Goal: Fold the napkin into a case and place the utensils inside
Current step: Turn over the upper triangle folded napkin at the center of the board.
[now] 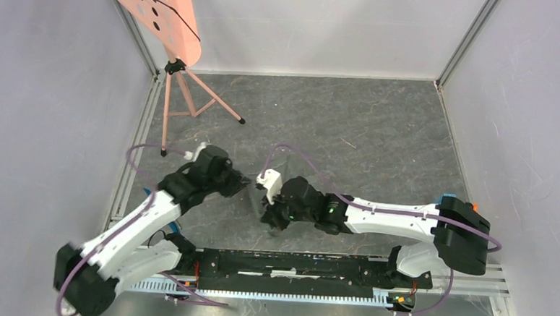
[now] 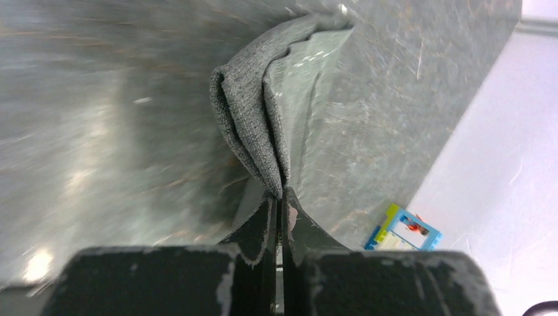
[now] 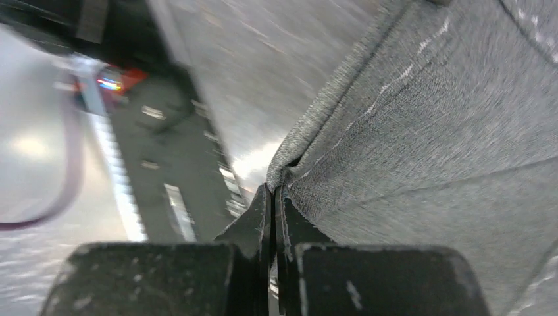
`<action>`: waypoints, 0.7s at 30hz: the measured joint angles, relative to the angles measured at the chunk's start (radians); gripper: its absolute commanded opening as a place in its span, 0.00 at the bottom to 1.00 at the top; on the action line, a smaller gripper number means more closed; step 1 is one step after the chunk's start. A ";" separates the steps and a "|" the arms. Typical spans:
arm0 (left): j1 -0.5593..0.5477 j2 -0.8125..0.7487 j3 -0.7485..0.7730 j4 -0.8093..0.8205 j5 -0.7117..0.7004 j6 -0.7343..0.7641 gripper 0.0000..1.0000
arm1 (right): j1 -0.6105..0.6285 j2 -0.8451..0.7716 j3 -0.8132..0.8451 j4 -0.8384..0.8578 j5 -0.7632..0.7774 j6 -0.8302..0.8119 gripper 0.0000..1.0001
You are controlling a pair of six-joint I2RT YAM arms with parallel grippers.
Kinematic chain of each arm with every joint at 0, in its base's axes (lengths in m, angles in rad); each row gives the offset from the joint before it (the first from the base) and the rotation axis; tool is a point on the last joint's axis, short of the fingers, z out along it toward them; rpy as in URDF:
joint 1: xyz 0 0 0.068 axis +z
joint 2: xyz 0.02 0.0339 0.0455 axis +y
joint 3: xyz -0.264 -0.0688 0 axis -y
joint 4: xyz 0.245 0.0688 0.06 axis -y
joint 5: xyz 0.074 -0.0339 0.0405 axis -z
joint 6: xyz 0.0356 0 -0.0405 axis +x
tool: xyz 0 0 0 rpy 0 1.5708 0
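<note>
The dark grey napkin (image 1: 257, 200) hangs stretched between my two grippers, lifted above the slate floor at centre. My left gripper (image 1: 244, 180) is shut on one folded corner; in the left wrist view (image 2: 281, 195) the cloth (image 2: 253, 112) bunches in folds above the closed fingertips. My right gripper (image 1: 271, 214) is shut on another corner; in the right wrist view (image 3: 276, 188) the cloth (image 3: 428, 131) spreads taut to the right, its hem showing. A blue utensil lies on the floor at the left, partly hidden by the left arm. No finished case shows.
A chunky blue-and-white block with an orange part (image 2: 403, 230) lies near the white wall. A pink perforated board on a tripod (image 1: 183, 95) stands at the back left. The arms' black mounting rail (image 1: 307, 268) runs along the near edge. White walls enclose the floor.
</note>
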 measured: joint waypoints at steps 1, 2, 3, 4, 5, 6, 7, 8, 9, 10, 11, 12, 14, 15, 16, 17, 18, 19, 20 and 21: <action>0.005 -0.062 0.022 -0.098 -0.030 0.002 0.02 | 0.027 0.011 0.026 0.031 -0.032 0.023 0.01; 0.009 -0.130 0.066 -0.235 -0.076 0.003 0.02 | 0.048 0.023 0.049 0.074 -0.069 0.050 0.01; 0.010 -0.184 0.117 -0.350 -0.114 0.010 0.02 | 0.060 0.031 0.070 0.133 -0.116 0.084 0.01; 0.010 -0.230 0.182 -0.465 -0.152 0.021 0.02 | 0.071 0.040 0.080 0.164 -0.140 0.103 0.00; 0.010 -0.262 0.251 -0.561 -0.190 0.033 0.02 | 0.073 0.048 0.090 0.222 -0.182 0.138 0.01; 0.010 -0.277 0.306 -0.625 -0.217 0.045 0.02 | 0.072 0.055 0.097 0.282 -0.219 0.173 0.00; 0.010 -0.291 0.377 -0.697 -0.250 0.067 0.02 | 0.067 0.061 0.100 0.345 -0.256 0.210 0.00; 0.010 -0.293 0.441 -0.748 -0.272 0.090 0.02 | 0.059 0.067 0.100 0.417 -0.293 0.254 0.01; 0.010 -0.282 0.492 -0.778 -0.290 0.116 0.02 | 0.051 0.074 0.100 0.468 -0.319 0.286 0.01; 0.011 -0.259 0.529 -0.792 -0.303 0.148 0.02 | 0.034 0.085 0.088 0.559 -0.364 0.339 0.00; 0.011 -0.231 0.548 -0.794 -0.309 0.175 0.02 | 0.015 0.095 0.068 0.633 -0.392 0.384 0.01; 0.011 -0.186 0.560 -0.788 -0.316 0.207 0.02 | -0.015 0.106 0.029 0.726 -0.423 0.438 0.00; 0.010 -0.063 0.542 -0.737 -0.316 0.278 0.02 | -0.080 0.131 -0.059 0.859 -0.457 0.525 0.01; 0.009 0.038 0.521 -0.683 -0.310 0.320 0.02 | -0.126 0.153 -0.116 0.935 -0.475 0.573 0.01; 0.005 0.083 0.513 -0.658 -0.304 0.338 0.02 | -0.163 0.175 -0.163 0.984 -0.485 0.607 0.00; 0.003 0.161 0.503 -0.617 -0.288 0.363 0.02 | -0.197 0.200 -0.207 1.031 -0.496 0.635 0.00; 0.000 0.259 0.497 -0.565 -0.261 0.392 0.02 | -0.240 0.231 -0.259 1.084 -0.509 0.663 0.01; -0.006 0.358 0.497 -0.512 -0.232 0.417 0.02 | -0.276 0.258 -0.301 1.119 -0.520 0.682 0.00; -0.013 0.450 0.497 -0.453 -0.201 0.441 0.02 | -0.312 0.286 -0.340 1.157 -0.533 0.698 0.00; -0.019 0.529 0.499 -0.401 -0.167 0.459 0.02 | -0.344 0.310 -0.375 1.186 -0.545 0.707 0.00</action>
